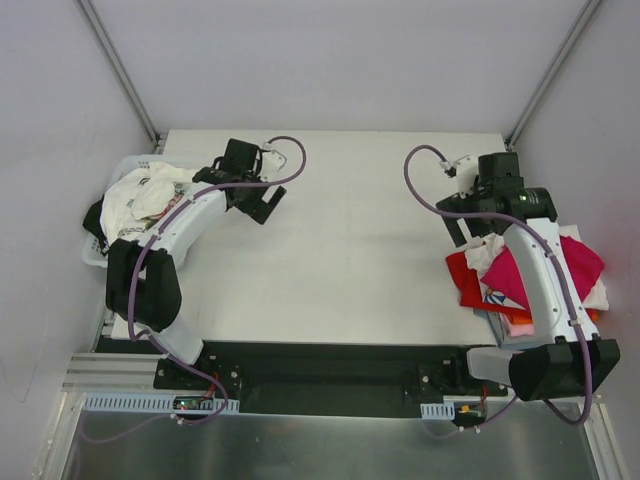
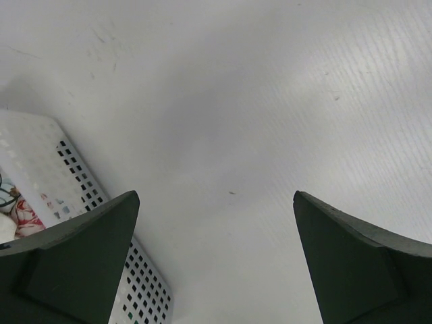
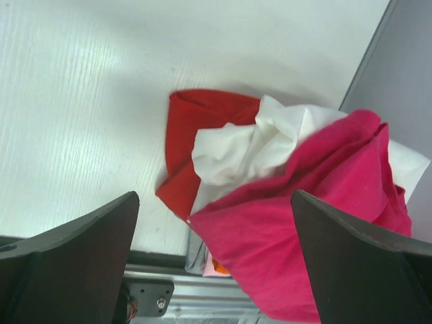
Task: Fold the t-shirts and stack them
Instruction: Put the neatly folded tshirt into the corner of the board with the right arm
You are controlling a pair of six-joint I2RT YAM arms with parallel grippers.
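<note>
A heap of t-shirts lies at the table's right edge: a crimson-magenta one (image 1: 522,275) (image 3: 317,229) on top, crumpled, over a white one (image 1: 488,255) (image 3: 250,145) and a red one (image 1: 460,275) (image 3: 189,128). Orange and pink cloth (image 1: 520,322) peeks out underneath. My right gripper (image 1: 478,232) (image 3: 214,196) hangs open just above the heap's far side, holding nothing. More t-shirts, white printed ones (image 1: 150,195) (image 2: 20,209) and a dark one (image 1: 93,215), fill the basket at the left. My left gripper (image 1: 265,208) (image 2: 214,196) is open over bare table, right of the basket.
The white plastic basket (image 1: 98,258) (image 2: 40,155) stands at the table's left edge. The right heap overhangs the table's near edge, above the metal rail (image 3: 202,297). Grey walls enclose the table on the left, right and back.
</note>
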